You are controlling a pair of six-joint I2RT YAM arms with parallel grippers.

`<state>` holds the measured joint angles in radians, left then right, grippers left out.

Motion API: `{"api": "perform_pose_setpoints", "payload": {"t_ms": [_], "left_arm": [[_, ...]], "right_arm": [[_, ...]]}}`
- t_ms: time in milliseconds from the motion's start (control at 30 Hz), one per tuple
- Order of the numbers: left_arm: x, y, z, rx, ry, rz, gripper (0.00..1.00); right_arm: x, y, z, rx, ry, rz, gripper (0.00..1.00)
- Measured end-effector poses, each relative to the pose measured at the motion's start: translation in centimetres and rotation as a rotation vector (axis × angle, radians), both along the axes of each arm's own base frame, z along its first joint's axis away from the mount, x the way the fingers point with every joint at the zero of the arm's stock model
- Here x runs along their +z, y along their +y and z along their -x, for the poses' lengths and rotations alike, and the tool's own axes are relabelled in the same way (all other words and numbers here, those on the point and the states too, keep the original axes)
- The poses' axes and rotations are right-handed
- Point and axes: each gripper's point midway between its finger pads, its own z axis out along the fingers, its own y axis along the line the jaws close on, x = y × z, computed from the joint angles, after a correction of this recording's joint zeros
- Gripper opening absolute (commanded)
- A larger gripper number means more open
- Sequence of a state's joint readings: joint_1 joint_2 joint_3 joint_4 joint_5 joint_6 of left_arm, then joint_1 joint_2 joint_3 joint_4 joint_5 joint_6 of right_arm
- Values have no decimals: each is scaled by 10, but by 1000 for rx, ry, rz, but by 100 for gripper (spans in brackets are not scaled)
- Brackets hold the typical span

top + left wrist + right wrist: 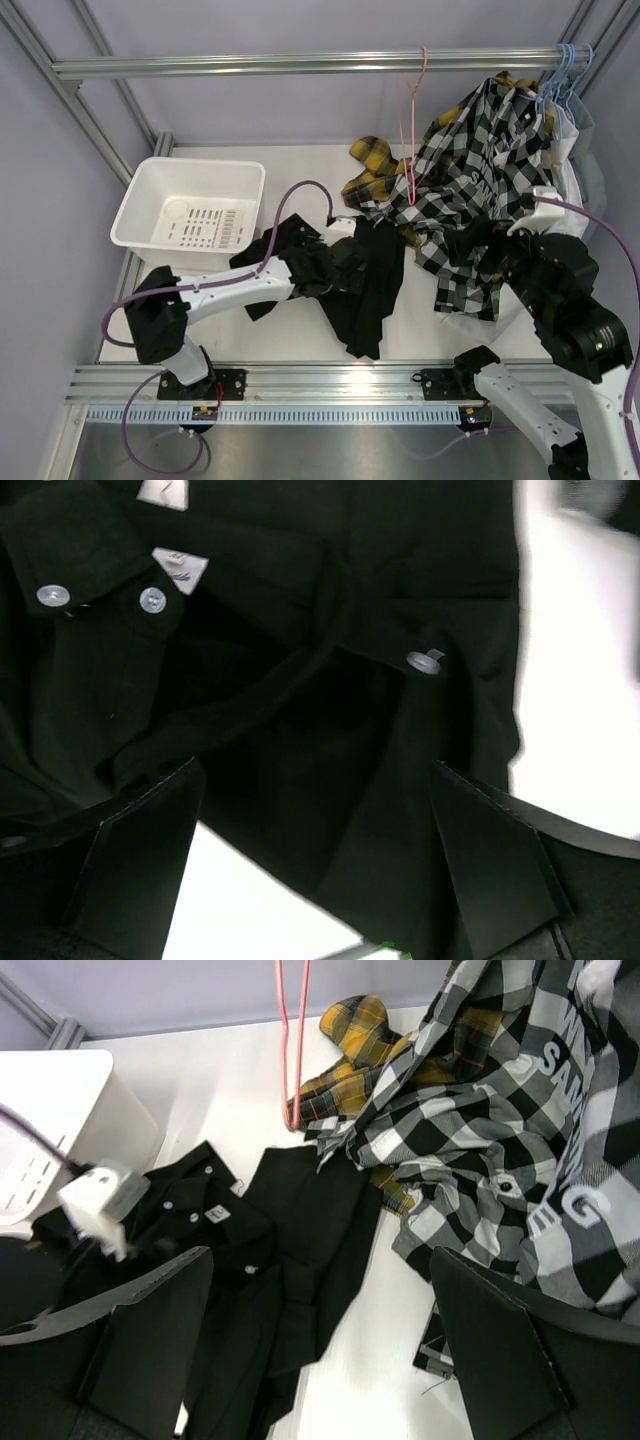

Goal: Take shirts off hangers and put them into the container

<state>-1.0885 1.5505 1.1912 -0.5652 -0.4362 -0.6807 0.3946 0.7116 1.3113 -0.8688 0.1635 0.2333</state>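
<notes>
Over a black shirt (370, 300), the left gripper (316, 770) hangs, fingers spread. Near the checked shirt (470, 1160), the right gripper (320, 1255) is spread wide too.

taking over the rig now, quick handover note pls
Left gripper: open, over the black shirt on the table, gripping nothing.
Right gripper: open, empty.
Container: empty.
Pink hanger: bare on the rail.
Checked shirt and yellow plaid shirt: draped from the light blue hangers' end down to the table.
Done: black shirt off its hanger. Left: every shirt into the container.
</notes>
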Motion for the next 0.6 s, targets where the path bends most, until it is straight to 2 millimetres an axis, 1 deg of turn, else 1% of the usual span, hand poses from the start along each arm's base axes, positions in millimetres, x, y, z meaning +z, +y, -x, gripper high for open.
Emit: {"api": "perform_pose_setpoints", "payload": {"t_ms": [33,100,167,267,367,400,433,467,533,567,600], "left_arm": [[-10,1,-4,21,1,-29,99],[-29,2,-9,56,6,-80,99],[-47,3,-14,89,13,-126,99],[-75,3,-17,124,34,-186,99],[-101,5,-16,144,64,-230,99],[-109,6,-15,150,74,-241,95],[-113,4,-16,162,76,-236,90],[-112,0,-17,165,74,-219,73],[-115,-8,-18,175,82,-183,50],[-116,-12,-18,178,83,-161,27],[-117,-16,-19,181,82,-141,15]], "right_arm": [[-5,-3,10,5,-7,-8,99],[-12,-4,20,16,-2,-14,99],[-24,-4,28,35,21,-15,100],[-40,-1,35,57,57,-19,99],[-47,3,40,85,73,-28,100],[-47,4,42,93,74,-33,99],[-47,5,42,99,73,-35,99],[-47,6,43,107,73,-38,100],[-47,9,44,122,76,-42,99],[-47,11,45,132,77,-45,100],[-47,12,46,141,78,-47,100]]}}
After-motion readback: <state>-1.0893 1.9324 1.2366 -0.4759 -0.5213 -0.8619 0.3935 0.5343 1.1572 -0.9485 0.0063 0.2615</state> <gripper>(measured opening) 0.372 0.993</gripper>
